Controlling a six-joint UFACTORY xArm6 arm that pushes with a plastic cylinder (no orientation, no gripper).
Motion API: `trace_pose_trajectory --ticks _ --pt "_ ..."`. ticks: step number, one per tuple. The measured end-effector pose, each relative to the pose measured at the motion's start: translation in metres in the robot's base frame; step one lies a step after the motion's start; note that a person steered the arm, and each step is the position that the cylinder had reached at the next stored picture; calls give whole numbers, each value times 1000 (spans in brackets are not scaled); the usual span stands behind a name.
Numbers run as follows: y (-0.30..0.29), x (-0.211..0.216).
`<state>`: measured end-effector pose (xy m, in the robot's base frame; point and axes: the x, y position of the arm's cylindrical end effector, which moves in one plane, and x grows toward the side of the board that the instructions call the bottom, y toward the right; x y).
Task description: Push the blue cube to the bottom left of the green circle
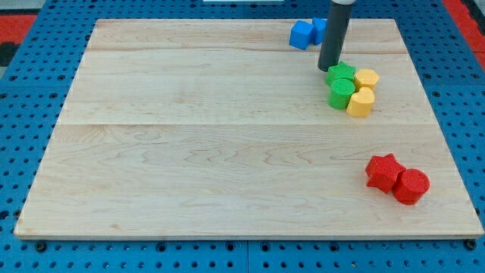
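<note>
My tip [329,68] is the bottom end of a plain dark rod, so it has nothing to open or close, and it holds nothing. It sits on the wooden board [189,152] near the view's top right. The blue cube [301,35] is up by the top edge, above my tip and a bit to the view's left, near but not touching it. A second blue block [319,27] sits right behind the cube, partly hidden by the rod, so I cannot tell its shape. Just below my tip and to the view's right is a green star [342,73], which my tip looks to be right against. Under the star is the green circle [341,94]. Two yellow blocks [364,91] sit close on their right. A red star [383,171] and a red circle [411,186] lie far off at the bottom right. The cube must go down and end up below and left of the green circle. My tip is on the wrong side now. I think it must go up past the cube first, then push it down the board.
</note>
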<state>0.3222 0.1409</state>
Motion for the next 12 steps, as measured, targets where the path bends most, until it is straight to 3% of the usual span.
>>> trace_pose_trajectory --ticks 2,3,4,5,6,7,8,10,12 --pt "73 -60" --pt "65 -114" --pt "-24 -123" --pt "-99 -94" --pt "-125 -77" --pt "-125 -103" --pt "-85 -103" --pt "-55 -32" --pt "-2 -23"
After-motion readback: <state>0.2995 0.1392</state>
